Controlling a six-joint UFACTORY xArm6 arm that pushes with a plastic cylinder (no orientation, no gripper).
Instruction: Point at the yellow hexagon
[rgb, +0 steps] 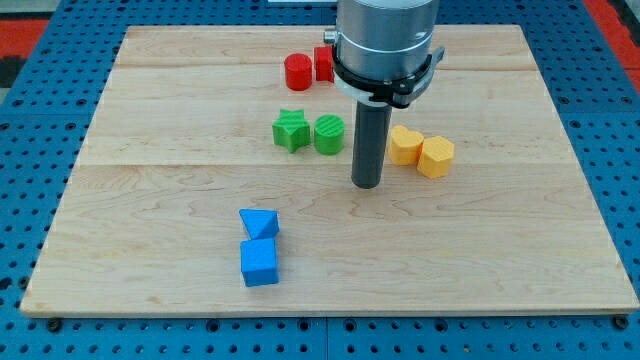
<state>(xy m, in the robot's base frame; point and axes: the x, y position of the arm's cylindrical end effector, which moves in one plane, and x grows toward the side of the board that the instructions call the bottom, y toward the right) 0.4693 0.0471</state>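
Observation:
The yellow hexagon (436, 157) lies right of the board's middle, touching a second yellow block (404, 145), heart-like in shape, on its left. My tip (367, 184) rests on the board just left of and slightly below the yellow pair, about a block's width from the heart-like block and farther from the hexagon. The rod rises to the arm's grey body at the view's top.
A green star (291, 129) and a green cylinder (329, 133) sit side by side left of the rod. A red cylinder (298, 72) and a red block (323, 64) lie near the top. A blue triangular block (260, 223) and a blue cube (259, 262) sit at the lower left. The wooden board (150, 200) lies on a blue perforated table.

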